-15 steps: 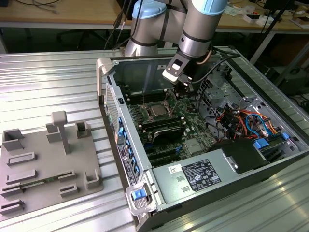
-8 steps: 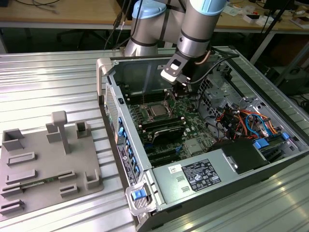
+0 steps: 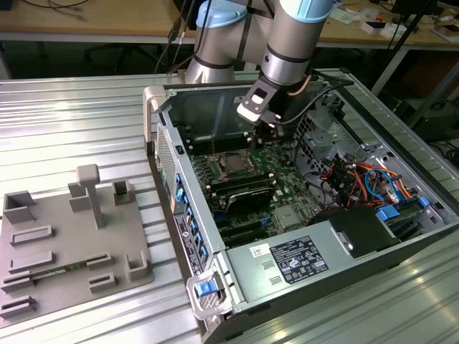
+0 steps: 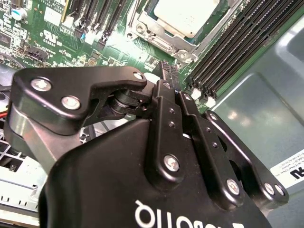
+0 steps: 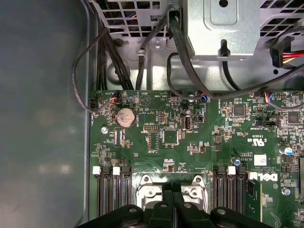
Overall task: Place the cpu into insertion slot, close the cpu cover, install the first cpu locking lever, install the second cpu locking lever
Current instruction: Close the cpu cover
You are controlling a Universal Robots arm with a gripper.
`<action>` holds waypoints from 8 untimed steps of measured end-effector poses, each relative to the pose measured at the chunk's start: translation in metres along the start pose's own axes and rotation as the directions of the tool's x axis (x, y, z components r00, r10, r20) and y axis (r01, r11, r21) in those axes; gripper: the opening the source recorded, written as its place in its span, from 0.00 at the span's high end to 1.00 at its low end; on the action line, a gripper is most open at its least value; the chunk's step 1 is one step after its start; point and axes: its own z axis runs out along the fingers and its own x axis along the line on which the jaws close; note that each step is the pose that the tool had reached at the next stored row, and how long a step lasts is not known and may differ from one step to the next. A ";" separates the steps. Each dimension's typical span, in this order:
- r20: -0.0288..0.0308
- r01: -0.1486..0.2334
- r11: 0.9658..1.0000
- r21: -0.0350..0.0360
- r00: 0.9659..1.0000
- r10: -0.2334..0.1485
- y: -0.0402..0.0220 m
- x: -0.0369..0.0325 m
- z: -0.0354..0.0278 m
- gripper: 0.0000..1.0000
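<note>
Exterior view: your gripper (image 3: 262,140) hangs inside the open computer case (image 3: 215,107), just beside the insertion slot (image 3: 233,166). In the second wrist view, the cpu (image 4: 187,14) sits in that slot, the cpu cover (image 4: 164,45) down around it. The fingers are pressed together with nothing seen between them. This close, a sideways slip could scrape the memory slots (image 4: 228,52) flanking the insertion slot.

cpu (image 4: 190,19) top: silver-grey metal, matt, smooth. cpu cover (image 4: 161,45): bare silver metal, shinier, bright glints. gripper (image 4: 166,71): black, smooth, semi-gloss links w/ shiny steel screw heads. motherboard (image 5: 190,137): green board, glossy. table (image 3: 72,122): ribbed pale metal, brushed sheen. fixture tray (image 3: 57,215): grey plastic, matt
</note>
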 end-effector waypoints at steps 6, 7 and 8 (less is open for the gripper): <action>0.000 0.000 1.000 0.000 1.000 0.000 -0.0029 0.0000 -0.0001 0.89; 0.000 0.000 1.000 0.000 1.000 0.000 -0.0035 0.0000 -0.0002 0.89; 0.000 0.000 1.000 0.000 1.000 0.000 -0.0038 0.0000 -0.0002 0.89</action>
